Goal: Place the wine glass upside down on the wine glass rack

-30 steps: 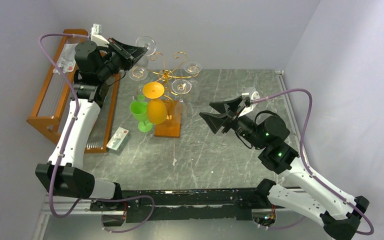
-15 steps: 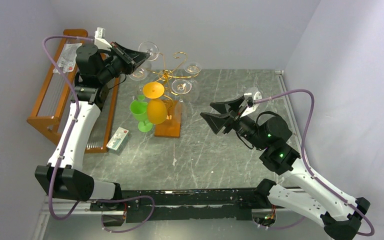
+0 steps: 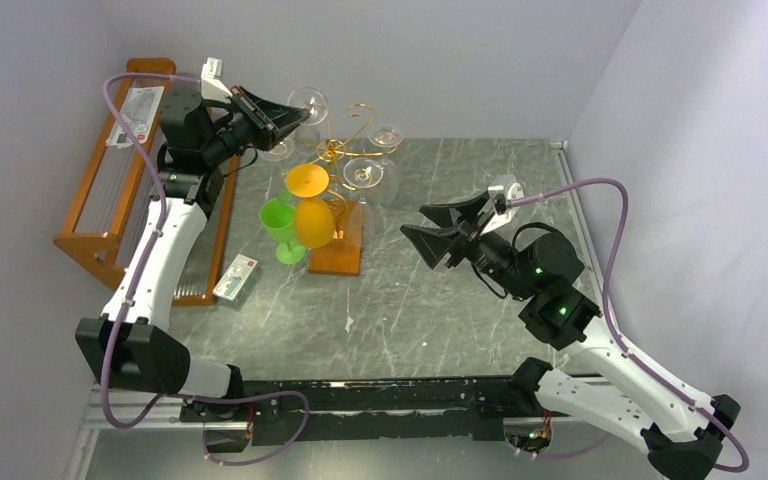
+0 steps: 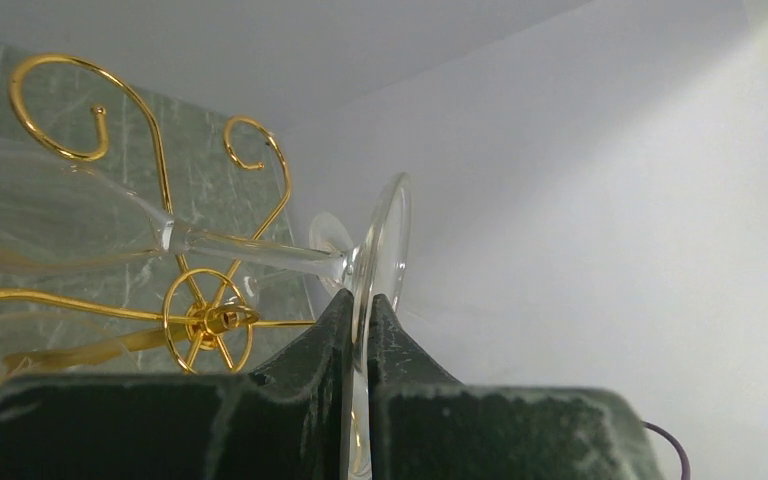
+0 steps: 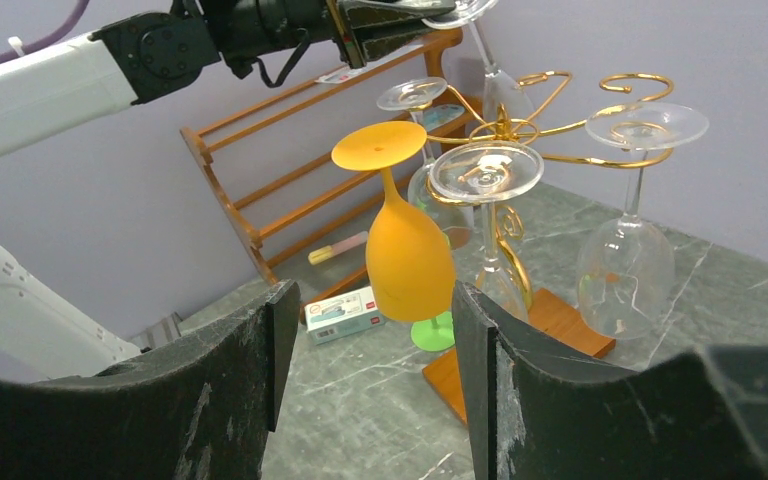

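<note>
left gripper (image 4: 360, 312) pinches the wine glass (image 4: 260, 255) by its round foot, seen up close only from that wrist | glass beside top of wine glass rack (image 4: 205, 320), far left | right gripper (image 3: 413, 221) spread wide, holding nothing | grey stone table (image 3: 440, 310), pale purple walls (image 3: 460, 60)

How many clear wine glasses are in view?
5. Three hang upside down on the wine glass rack: front glass, right glass, back-left glass. The left gripper pinches the fourth glass by its foot. A fifth looks partly hidden behind the right gripper.
</note>
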